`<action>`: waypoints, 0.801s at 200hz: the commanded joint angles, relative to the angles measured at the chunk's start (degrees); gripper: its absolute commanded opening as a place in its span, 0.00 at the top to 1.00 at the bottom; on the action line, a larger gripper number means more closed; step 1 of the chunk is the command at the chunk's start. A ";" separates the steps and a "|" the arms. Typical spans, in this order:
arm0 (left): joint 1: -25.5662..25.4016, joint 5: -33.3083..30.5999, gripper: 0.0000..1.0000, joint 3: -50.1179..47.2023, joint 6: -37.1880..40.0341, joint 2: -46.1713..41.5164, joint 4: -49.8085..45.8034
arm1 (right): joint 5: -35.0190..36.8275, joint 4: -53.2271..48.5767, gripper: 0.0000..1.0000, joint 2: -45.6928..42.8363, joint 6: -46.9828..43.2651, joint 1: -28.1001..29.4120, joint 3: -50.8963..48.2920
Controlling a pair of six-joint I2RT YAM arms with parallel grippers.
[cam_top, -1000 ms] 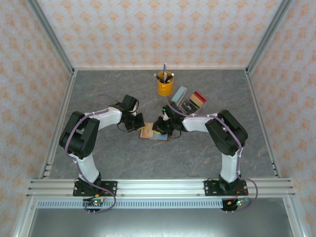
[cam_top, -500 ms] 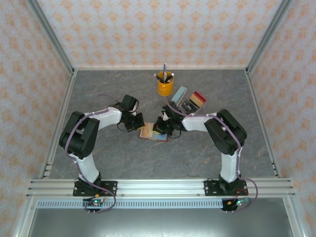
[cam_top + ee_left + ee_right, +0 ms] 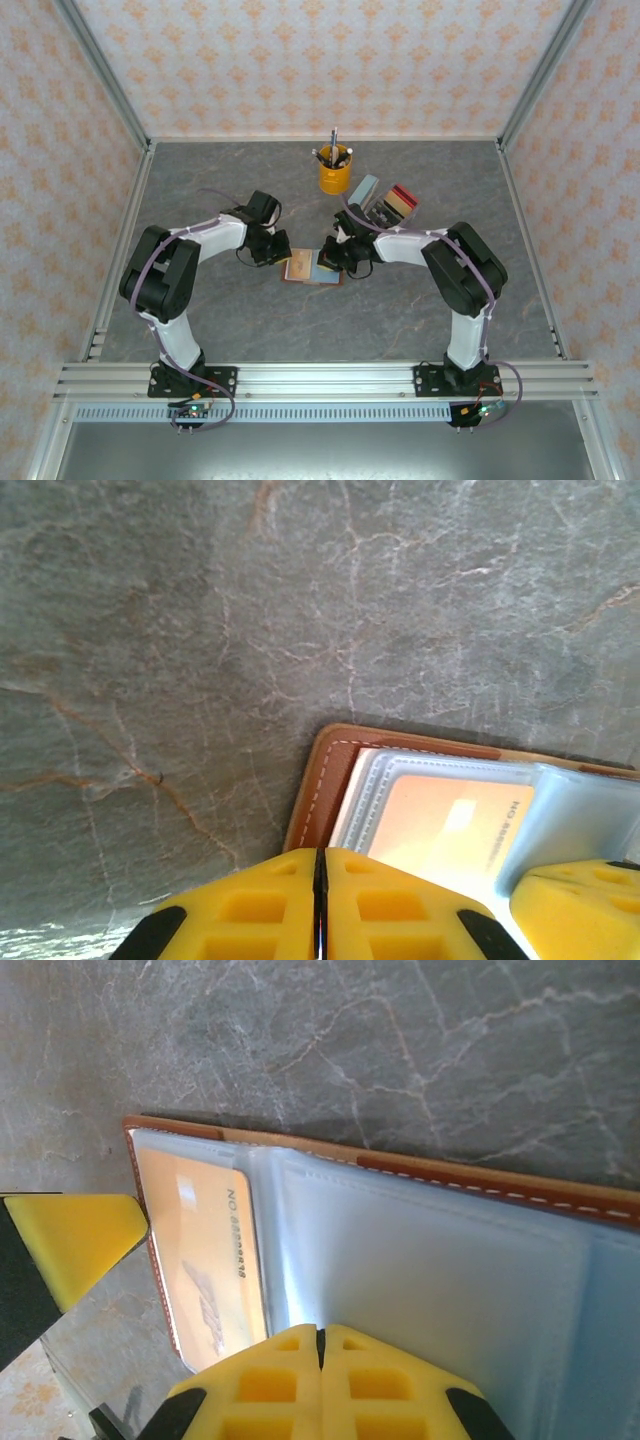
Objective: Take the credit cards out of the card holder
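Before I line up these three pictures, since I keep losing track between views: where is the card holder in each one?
Top external: card holder just below picture centre, lying open.
Left wrist: card holder at lower right, its brown corner toward picture centre.
Right wrist: card holder across the middle and right, clear sleeves up.
Shared landmark: the orange card in a sleeve at one end of the holder.

grey marbled tabletop (image 3: 250, 320) enclosed by orange-patterned pale walls (image 3: 300, 60).
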 commanded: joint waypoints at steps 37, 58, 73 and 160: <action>-0.20 4.20 0.87 -1.59 -0.20 -4.56 0.94 | -4.42 5.64 0.88 -1.94 0.96 0.16 -0.91; -0.39 5.64 0.87 -3.09 -0.82 -4.09 2.20 | -4.90 6.07 0.84 -0.73 1.73 0.42 -0.51; -0.51 5.87 0.87 -3.67 -0.93 -3.53 2.45 | -4.62 5.85 0.83 -0.02 2.08 0.60 -0.29; -0.59 4.29 0.91 -4.63 -1.65 0.24 1.86 | -5.19 4.49 0.83 3.26 1.88 1.12 1.45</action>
